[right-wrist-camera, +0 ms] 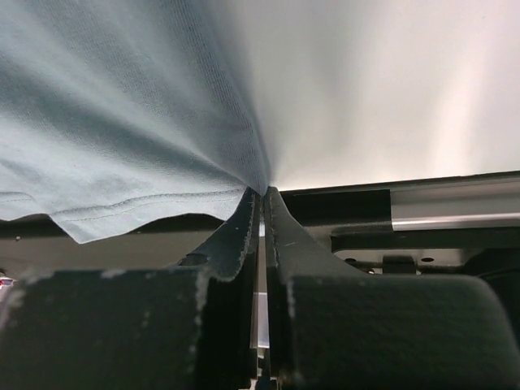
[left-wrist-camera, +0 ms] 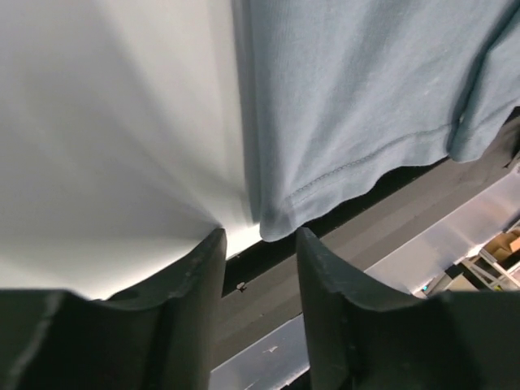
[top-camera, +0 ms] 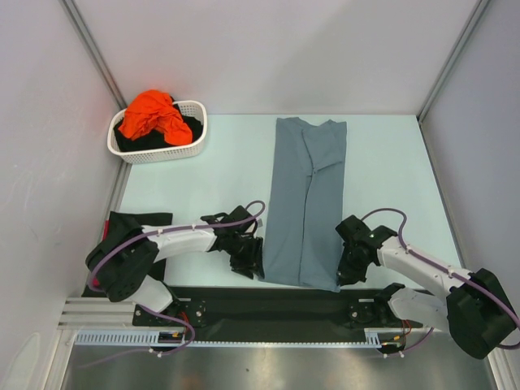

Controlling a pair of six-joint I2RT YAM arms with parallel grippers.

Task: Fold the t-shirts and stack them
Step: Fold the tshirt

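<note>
1. Grey shirt: lies flat in the middle of the pale surface, folded into a long strip running from far to near. Its near hem reaches the dark strip at the near edge.
2. Left claw: at the shirt's near left corner. Its fingers stand apart with a moderate gap, and the hem corner sits just ahead of the tips, not gripped.
3. Right claw: at the shirt's near right corner, pinched tight on the fabric edge, which puckers at the tips.
4. White basket: in the far left corner, holding a crumpled orange garment on top of a black garment.
5. Black cloth: on the surface at the near left, partly under the left arm.
</note>
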